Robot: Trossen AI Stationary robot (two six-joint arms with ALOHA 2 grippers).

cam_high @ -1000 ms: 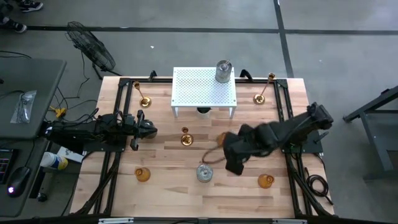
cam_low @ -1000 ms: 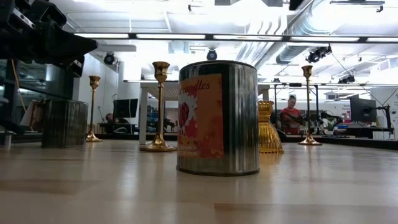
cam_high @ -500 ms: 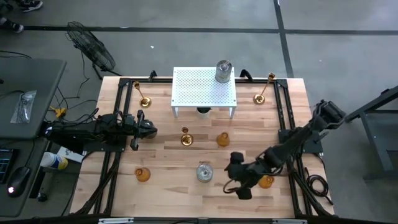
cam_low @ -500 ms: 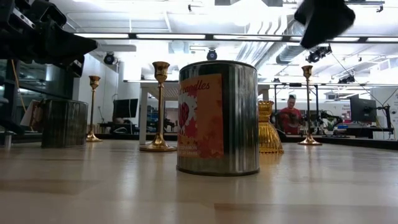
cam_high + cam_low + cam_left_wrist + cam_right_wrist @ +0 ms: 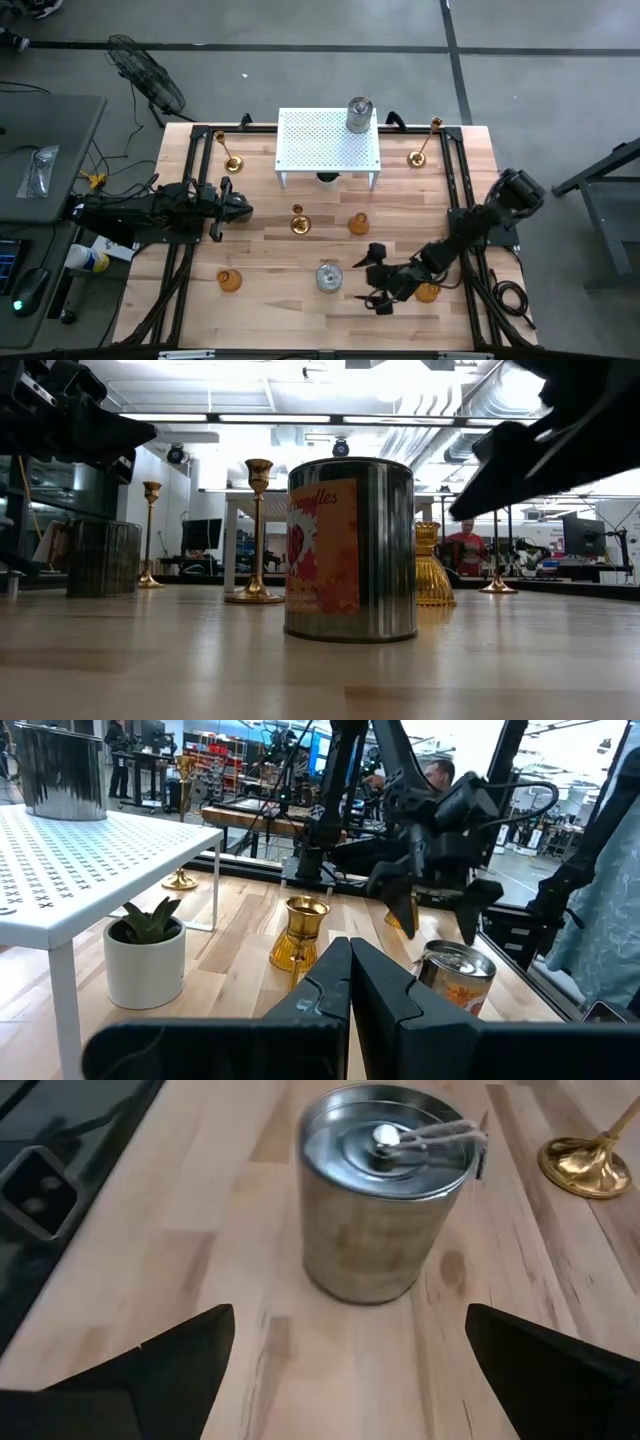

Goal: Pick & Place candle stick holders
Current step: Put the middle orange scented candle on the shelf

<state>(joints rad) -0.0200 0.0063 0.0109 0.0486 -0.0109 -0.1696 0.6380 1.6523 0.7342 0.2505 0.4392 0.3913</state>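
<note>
A silvery tin candle holder (image 5: 328, 276) with a red label (image 5: 350, 548) stands on the wood table near its front edge. My right gripper (image 5: 366, 279) is open just to the right of it, low and slanting down. Its fingers (image 5: 180, 1350) stand apart, short of the tin (image 5: 385, 1190), and touch nothing. My left gripper (image 5: 240, 208) rests shut at the table's left side. Amber holders (image 5: 229, 281) (image 5: 358, 224) (image 5: 428, 291) and gold candlesticks (image 5: 298, 222) (image 5: 232, 160) (image 5: 420, 155) stand around. Another silvery holder (image 5: 359, 115) sits on the white rack (image 5: 328, 150).
The white perforated rack stands at the table's far middle with a small potted plant (image 5: 145, 960) under it. Black rails (image 5: 190, 250) run along the left and right table edges. Bare wood lies between the tin and the front edge. A person (image 5: 466, 545) is in the room behind.
My right gripper has dropped from well above the table's middle to a low place near the front edge, just right of the silvery tin. It has tipped and rolled while coming down, and its fingers have stayed open. Nothing on the table has moved.
</note>
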